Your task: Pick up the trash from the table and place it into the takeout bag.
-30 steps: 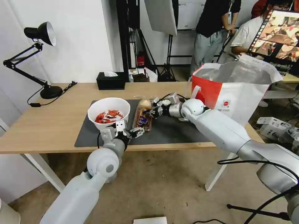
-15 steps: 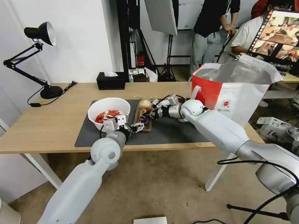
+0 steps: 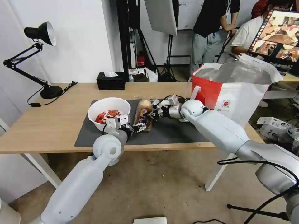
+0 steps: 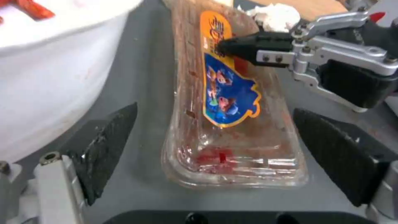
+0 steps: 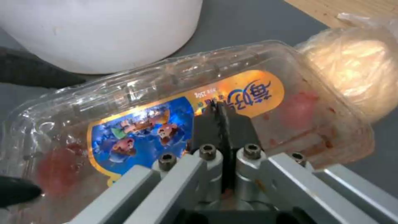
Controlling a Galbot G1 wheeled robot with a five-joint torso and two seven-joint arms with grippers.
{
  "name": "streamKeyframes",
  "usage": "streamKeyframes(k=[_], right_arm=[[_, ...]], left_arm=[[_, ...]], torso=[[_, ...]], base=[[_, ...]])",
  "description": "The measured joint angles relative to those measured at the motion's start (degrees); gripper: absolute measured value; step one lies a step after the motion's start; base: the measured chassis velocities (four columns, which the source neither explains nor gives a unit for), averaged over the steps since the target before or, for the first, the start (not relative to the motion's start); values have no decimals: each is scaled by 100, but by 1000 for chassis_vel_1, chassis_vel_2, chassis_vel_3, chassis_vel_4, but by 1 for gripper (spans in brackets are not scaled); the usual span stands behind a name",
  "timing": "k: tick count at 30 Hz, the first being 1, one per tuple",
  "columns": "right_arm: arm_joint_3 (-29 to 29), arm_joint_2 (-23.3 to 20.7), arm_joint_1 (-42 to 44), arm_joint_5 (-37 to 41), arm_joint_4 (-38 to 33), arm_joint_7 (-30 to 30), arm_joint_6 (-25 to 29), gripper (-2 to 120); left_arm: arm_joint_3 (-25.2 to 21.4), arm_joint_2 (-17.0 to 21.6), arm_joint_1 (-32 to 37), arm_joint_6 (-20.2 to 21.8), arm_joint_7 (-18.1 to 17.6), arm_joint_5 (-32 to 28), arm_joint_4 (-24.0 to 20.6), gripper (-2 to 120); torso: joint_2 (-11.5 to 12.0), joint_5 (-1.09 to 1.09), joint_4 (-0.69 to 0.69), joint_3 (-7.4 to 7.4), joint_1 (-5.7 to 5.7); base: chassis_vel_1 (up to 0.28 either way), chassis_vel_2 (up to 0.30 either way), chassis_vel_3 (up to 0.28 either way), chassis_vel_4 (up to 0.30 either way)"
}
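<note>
On the grey mat (image 3: 174,130), the left gripper (image 4: 215,146) spreads its fingers (image 4: 108,146) either side of the tray (image 4: 232,124); the right gripper (image 5: 222,121), pinched closed, presses its tips on the tray's label. Just beside sit the bowl (image 3: 109,112) and bun (image 5: 356,68); the bag (image 3: 236,90) stands at the table's (image 3: 46,124) right end

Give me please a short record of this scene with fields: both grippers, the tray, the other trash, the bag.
left gripper: open, fingers astride the near end of the clear plastic tray
right gripper: shut, tips on the tray's label
tray: flat on the dark grey mat
white bowl of crayfish shells: beside the tray
wrapped bun: at the tray's far end
takeout bag: upright, open
</note>
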State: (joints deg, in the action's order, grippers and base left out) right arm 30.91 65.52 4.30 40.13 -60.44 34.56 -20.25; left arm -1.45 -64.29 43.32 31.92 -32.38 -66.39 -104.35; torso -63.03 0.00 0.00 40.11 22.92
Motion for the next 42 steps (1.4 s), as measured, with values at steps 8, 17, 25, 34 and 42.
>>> streamKeyframes(k=[8, 17, 25, 34, 42], right_arm=[[0, 12, -20, -5, -4, 30, 2, 0], [-25, 59, -37, -21, 34, 30, 5, 0], [-27, 71, -39, -54, 66, 44, 14, 0], [-51, 103, -18, -182, 126, 51, 26, 0], [-68, 157, -10, -219, 174, 52, 28, 0]], left_arm=[[-48, 17, -133, 220, 11, -404, 223, 100], [-77, 70, -158, 322, 152, -529, 310, 81], [-68, 87, -152, 309, 163, -506, 296, 51], [-50, 96, -139, 233, 163, -490, 280, 18], [-39, 102, -112, 137, 165, -488, 256, 0]], torso=[[0, 0, 0, 0, 0], [0, 0, 0, 0, 0], [0, 0, 0, 0, 0], [0, 0, 0, 0, 0], [0, 0, 0, 0, 0]], base=[[0, 0, 0, 0], [0, 0, 0, 0], [0, 0, 0, 0], [0, 0, 0, 0], [0, 0, 0, 0]])
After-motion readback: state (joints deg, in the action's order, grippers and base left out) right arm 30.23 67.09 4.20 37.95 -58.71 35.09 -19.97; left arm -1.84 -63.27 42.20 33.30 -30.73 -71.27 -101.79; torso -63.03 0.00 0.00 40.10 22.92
